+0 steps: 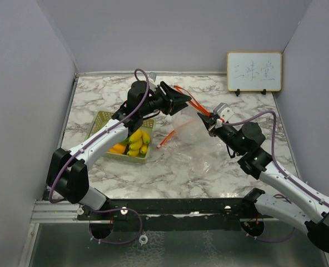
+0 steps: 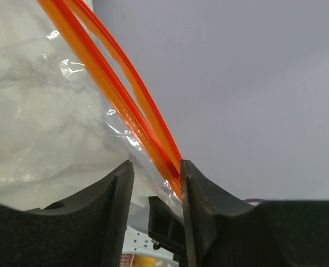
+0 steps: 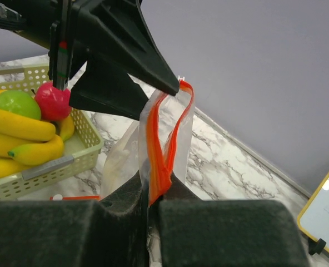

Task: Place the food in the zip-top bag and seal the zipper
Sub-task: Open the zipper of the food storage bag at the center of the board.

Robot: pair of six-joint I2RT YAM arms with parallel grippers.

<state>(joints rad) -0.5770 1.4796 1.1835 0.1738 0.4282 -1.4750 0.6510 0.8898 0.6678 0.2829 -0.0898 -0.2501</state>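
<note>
The clear zip-top bag hangs between my two grippers above the table. Its red-orange zipper runs from one gripper to the other. My right gripper is shut on one end of the zipper, with the bag drooping to the left. My left gripper is at the other end. Its jaws stand apart, and the zipper lies against the right finger. The food, yellow bananas and orange pieces, lies in the pale green tray. The right wrist view also shows green and red round pieces.
A short orange strip lies on the marble table beside the tray's right side. A small whiteboard stands at the back right against the wall. Grey walls close in the table on three sides.
</note>
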